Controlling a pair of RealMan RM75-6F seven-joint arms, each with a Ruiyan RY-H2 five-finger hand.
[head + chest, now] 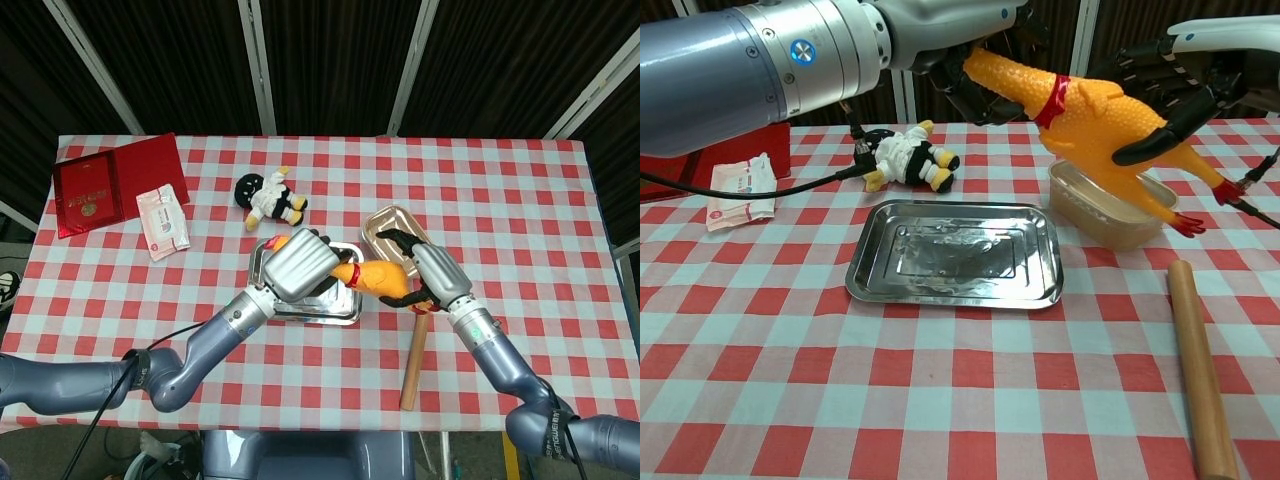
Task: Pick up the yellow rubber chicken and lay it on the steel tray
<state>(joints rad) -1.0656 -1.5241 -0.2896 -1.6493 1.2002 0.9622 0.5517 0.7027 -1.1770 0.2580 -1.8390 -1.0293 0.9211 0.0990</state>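
Left hand (970, 60) grips the chicken (1095, 115) by its head, right hand (1185, 85) is still open around its body — the chicken hangs tilted in the air, above the tray's (955, 252) right side.

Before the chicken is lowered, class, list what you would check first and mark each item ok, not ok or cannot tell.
1. Left hand holds the yellow rubber chicken at its head end: ok.
2. Right hand has a finger across the chicken's body: ok; whether that is a hold yet: cannot tell.
3. Steel tray holds nothing inside: ok.
4. Chicken is over the tray: not ok; in the chest view it hangs above the tan container, to the tray's right.
5. Plush toy and wooden rolling pin lie off the tray: ok.
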